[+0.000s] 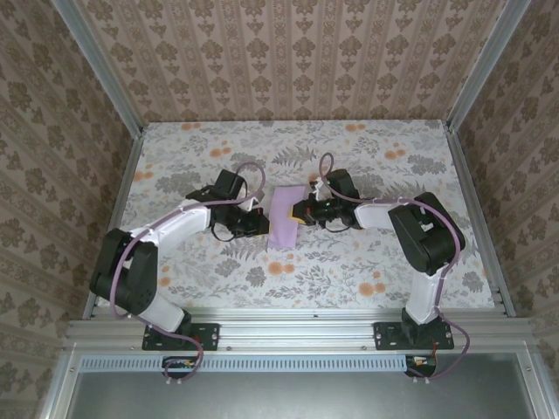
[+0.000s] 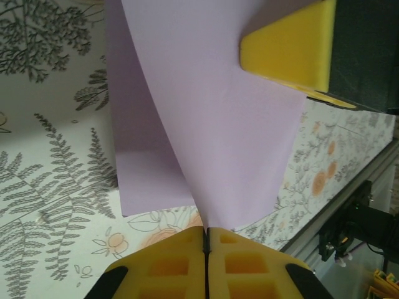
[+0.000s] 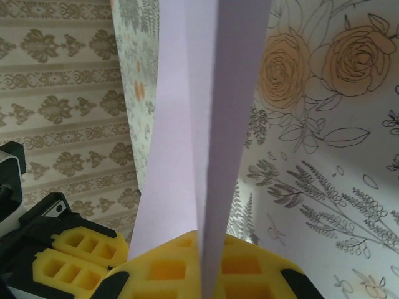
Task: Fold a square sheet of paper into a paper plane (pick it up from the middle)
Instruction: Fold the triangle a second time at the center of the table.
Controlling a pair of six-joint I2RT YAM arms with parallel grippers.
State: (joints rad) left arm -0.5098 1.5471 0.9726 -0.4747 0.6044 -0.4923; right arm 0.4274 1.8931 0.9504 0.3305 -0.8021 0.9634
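**Inspector:** Position of the work item, please.

**Assistant:** The square sheet of paper is sitting in the middle of the counter, between the two arms. Seen from the left wrist, part of it is lying flat on the floral surface while another part is curving upward in a soft bow.

**Inspector:** Left claw?

**Assistant:** The left claw is pressing together on the lower tip of that raised part. Its yellow pads are meeting with only paper between them.

**Inspector:** Right claw?

**Assistant:** The right claw is likewise pinching the sheet, which is running edge-on up from between its pads and appears doubled over. One of its yellow fingers is showing against the paper in the left wrist view.

**Inspector:** Handling assessment?

**Assistant:** I am judging the material very light, thin and limp. It is bowing under its own weight, so it is offering no stiffness to push against. It is likely creasing for good wherever it is being squeezed, and risking a tear if the claws are pulling apart. The surface is looking smooth, so a weak pinch may be letting it slip.

**Inspector:** Recommended hold?

**Assistant:** I am advising a hold at an edge or along the middle fold line, catching both layers between the pads. Both arms should be moving together so the sheet is hanging slack, not taut.
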